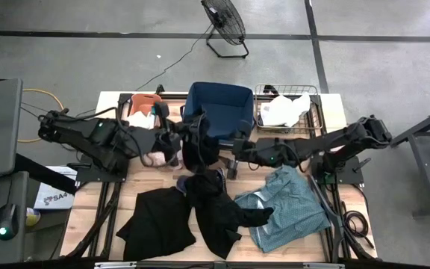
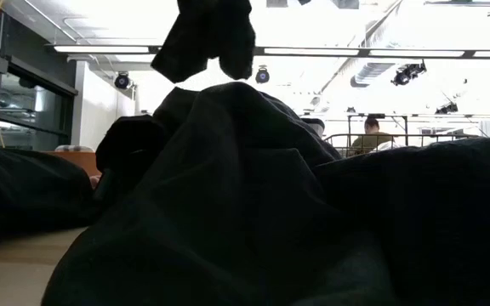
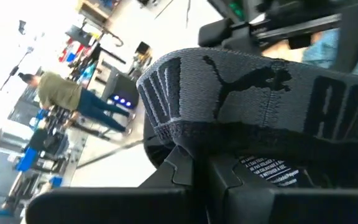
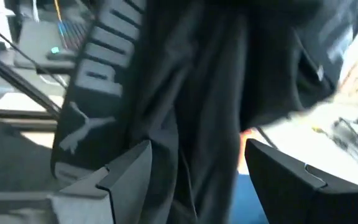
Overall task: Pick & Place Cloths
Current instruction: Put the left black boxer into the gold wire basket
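Your left hand [image 1: 176, 133] is clamped tight on the grey elastic waistband [image 3: 229, 99] of a black garment [image 1: 197, 146], which hangs above the middle of the desk [image 1: 88, 217]. Your right hand [image 1: 237, 149] stands beside the same garment with its fingers [image 4: 126, 180] partly open and the dark fabric hanging between them; no grip is made there.

Nearest you, three cloths lie unsorted on the desk: a flat black piece [image 1: 155, 218] to the left, a crumpled black one [image 1: 219, 205] in the middle, and the teal-grey shirt [image 1: 290, 205] to the right, touching the crumpled one. A pale pink piece [image 1: 155, 158] lies under the left arm.

Along the far edge stand three bins. The orange bin [image 1: 142, 101] holds light fabric, the navy bin [image 1: 219, 101] sits just behind the hanging garment, and the wire bin [image 1: 310, 119] holds white cloth [image 1: 284, 108].

Judged from this layout, the task is partly done: some cloths are binned, one is in transit, and at least four remain on the desk.
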Action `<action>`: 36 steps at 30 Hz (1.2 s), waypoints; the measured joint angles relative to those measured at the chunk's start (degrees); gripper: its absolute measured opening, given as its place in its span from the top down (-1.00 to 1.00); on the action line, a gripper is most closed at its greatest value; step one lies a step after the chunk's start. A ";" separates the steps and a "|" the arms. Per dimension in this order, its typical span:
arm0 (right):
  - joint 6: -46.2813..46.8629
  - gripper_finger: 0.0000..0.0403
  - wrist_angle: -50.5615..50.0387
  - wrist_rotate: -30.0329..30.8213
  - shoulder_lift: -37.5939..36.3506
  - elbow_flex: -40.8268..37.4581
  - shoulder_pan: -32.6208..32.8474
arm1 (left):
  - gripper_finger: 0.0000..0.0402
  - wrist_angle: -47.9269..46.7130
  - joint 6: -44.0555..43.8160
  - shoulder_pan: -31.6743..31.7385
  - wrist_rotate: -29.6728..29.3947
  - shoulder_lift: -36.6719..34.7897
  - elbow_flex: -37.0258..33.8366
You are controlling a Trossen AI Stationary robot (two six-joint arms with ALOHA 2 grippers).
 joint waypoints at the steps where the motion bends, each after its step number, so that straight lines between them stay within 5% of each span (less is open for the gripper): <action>1: -0.92 -0.24 1.32 -1.16 0.01 0.00 -0.56 | 0.99 0.28 0.00 1.04 0.98 0.00 0.00; 15: -3.18 -0.24 12.61 -16.67 1.89 -0.02 -8.87 | 0.99 7.95 -1.57 11.25 24.40 0.89 -0.04; 23: -3.03 -0.18 18.12 -23.35 4.50 -0.02 -10.00 | 0.99 9.01 -3.69 12.30 30.00 2.33 -0.11; 27: -2.44 0.03 17.89 -23.69 4.38 -0.02 -9.95 | 0.99 9.27 -3.68 12.18 30.24 3.21 -0.09; 34: -1.66 0.88 17.06 -24.94 4.40 -0.02 -8.81 | 0.98 9.13 -3.67 12.18 29.62 3.57 -0.07; 36: -1.55 0.94 16.54 -24.56 4.35 -0.02 -8.44 | 0.96 8.70 -3.63 12.18 29.56 3.54 -0.07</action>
